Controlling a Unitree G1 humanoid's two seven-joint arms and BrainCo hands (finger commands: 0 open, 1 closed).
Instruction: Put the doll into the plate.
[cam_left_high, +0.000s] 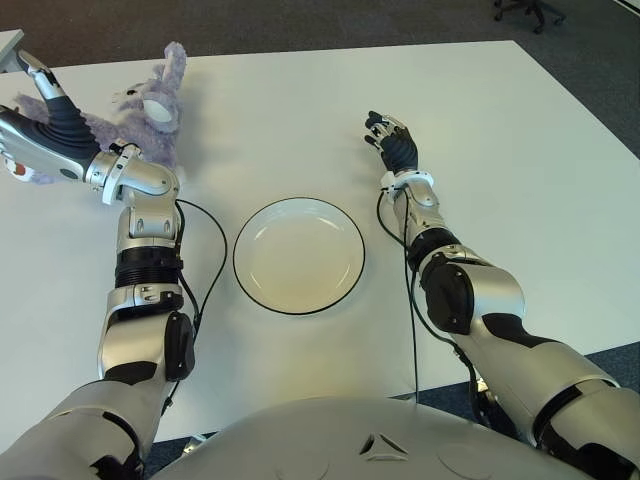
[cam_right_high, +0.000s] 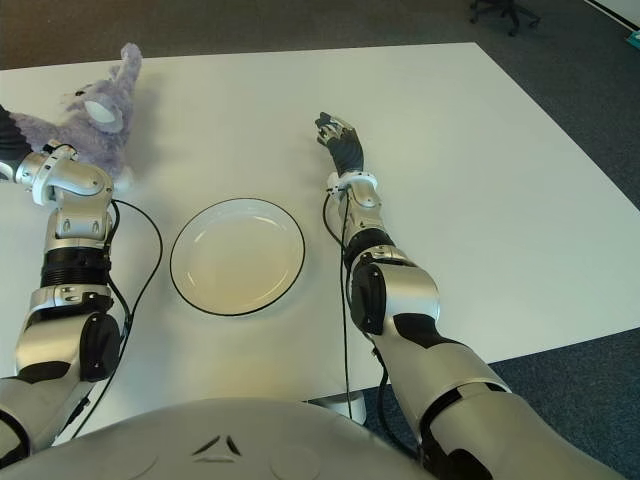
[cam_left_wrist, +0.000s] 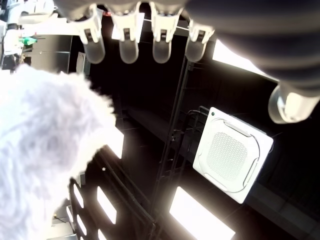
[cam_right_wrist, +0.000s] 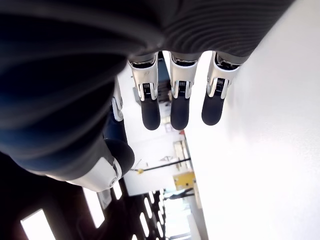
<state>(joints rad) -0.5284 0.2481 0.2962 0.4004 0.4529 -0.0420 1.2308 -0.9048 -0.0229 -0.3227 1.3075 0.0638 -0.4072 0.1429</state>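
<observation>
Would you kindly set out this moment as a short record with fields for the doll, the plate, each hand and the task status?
doll: purple plush doll, lying on the white table at its far left
plate: white plate with a dark rim, in the middle of the table, nothing in it
left hand: left hand by the doll at the far left, fingers extended, nothing grasped
right hand: right hand over the table to the right of the plate, fingers open, idle
status: doll not yet in the plate
</observation>
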